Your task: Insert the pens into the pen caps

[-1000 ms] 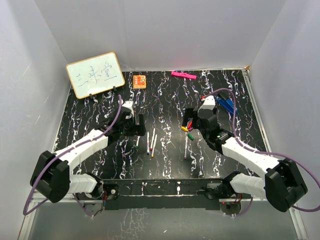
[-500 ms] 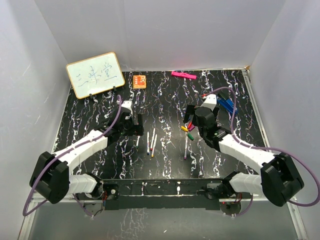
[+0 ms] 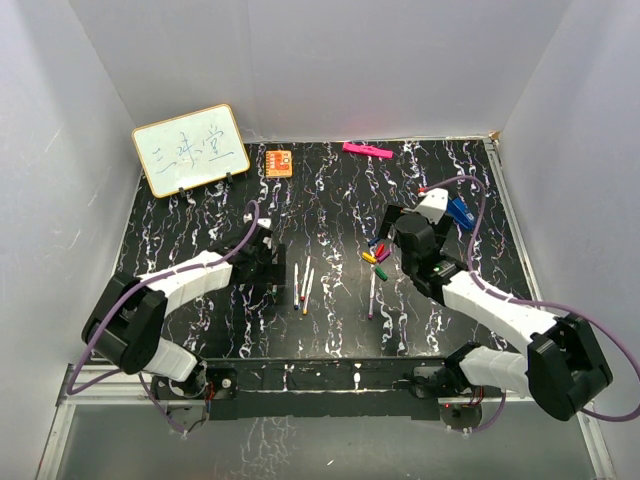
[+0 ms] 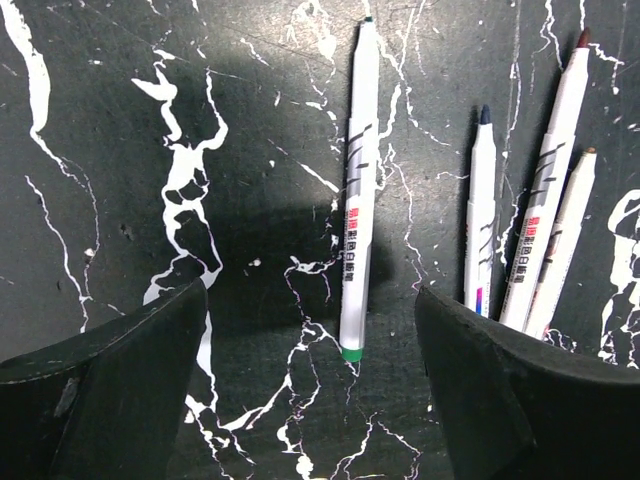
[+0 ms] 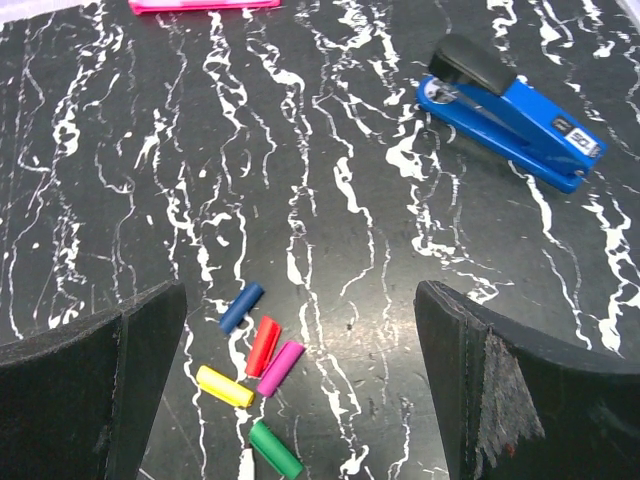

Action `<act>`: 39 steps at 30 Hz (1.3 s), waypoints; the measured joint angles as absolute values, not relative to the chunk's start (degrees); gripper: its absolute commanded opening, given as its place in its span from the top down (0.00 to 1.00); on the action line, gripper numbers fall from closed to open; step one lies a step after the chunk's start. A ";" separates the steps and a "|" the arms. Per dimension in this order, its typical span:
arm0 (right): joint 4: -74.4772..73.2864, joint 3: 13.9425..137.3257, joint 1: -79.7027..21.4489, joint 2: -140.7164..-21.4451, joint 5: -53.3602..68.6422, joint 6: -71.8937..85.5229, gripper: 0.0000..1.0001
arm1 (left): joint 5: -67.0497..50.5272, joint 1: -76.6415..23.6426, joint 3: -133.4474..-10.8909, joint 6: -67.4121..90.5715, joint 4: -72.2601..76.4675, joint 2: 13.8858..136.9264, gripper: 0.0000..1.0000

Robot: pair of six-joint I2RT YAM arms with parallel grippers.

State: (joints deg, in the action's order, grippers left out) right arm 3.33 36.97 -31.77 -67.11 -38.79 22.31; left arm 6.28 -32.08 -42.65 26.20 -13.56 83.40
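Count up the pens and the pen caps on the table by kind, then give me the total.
Thin white-barrelled marker pens: 5
Short plastic cylinder pen caps: 5 (one each blue, red, purple, yellow, green)
Total: 10

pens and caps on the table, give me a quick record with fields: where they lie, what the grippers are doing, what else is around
left gripper: open, empty, fingers either side of one pen
right gripper: open, empty, above the caps
pens: five, none capped; three lie side by side next to the single one, the fifth lies near the caps
caps: five loose in a cluster: blue, red, purple, yellow, green
other: blue stapler, pink bar, orange block, whiteboard
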 measured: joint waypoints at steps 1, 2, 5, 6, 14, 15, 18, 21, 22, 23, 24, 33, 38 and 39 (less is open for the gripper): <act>3.36 36.62 -31.55 -66.52 -39.20 22.33 0.03 | 6.09 -32.08 -42.65 26.20 -13.47 83.44 0.16; 3.27 36.34 -31.18 -66.00 -39.55 22.44 0.03 | 5.89 -32.08 -42.65 26.17 -13.30 83.44 0.15; 2.70 35.79 -30.24 -65.58 -39.97 22.98 0.03 | 5.39 -32.08 -42.65 26.15 -12.97 83.50 0.02; 1.85 35.77 -30.00 -65.63 -39.92 23.18 0.03 | 5.26 -32.05 -42.65 26.09 -12.78 83.61 0.02; -4.40 35.77 -29.76 -68.71 -38.33 26.09 0.04 | 4.91 -32.08 -42.87 26.22 -11.75 84.93 0.02; -5.19 35.77 -29.71 -69.30 -37.95 26.57 0.05 | 4.93 -32.08 -43.05 26.22 -11.77 85.12 0.02; -6.96 35.77 -29.58 -71.18 -37.04 28.01 0.08 | 5.02 -32.08 -43.75 26.20 -11.73 85.95 0.02; -8.47 35.77 -29.56 -72.69 -36.16 29.30 0.11 | 5.13 -32.08 -44.47 26.20 -11.75 86.74 0.03; -8.95 35.77 -29.56 -73.06 -35.94 29.71 0.13 | 5.15 -32.08 -44.64 26.20 -11.75 86.94 0.03; -9.30 35.77 -29.56 -73.34 -35.70 30.06 0.15 | 5.17 -32.08 -44.71 26.22 -11.77 86.98 0.03; -9.63 35.79 -29.54 -73.65 -35.42 30.35 0.17 | 5.15 -32.08 -44.80 26.22 -11.84 87.05 0.03; -12.25 36.34 -29.54 -74.02 -32.05 31.64 0.38 | 5.45 -32.08 -46.52 26.41 -12.95 88.68 0.08; -12.69 37.34 -29.54 -74.08 -31.29 31.44 0.44 | 6.92 -32.08 -49.21 27.42 -14.90 91.09 0.10; -12.69 37.69 -29.54 -74.26 -31.27 31.40 0.44 | 7.18 -32.08 -49.71 27.53 -15.29 91.57 0.12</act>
State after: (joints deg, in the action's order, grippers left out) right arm -12.69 37.69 -29.54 -74.26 -31.27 31.40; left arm 7.18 -32.08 -49.71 27.53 -15.29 91.57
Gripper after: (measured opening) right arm 0.566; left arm 0.908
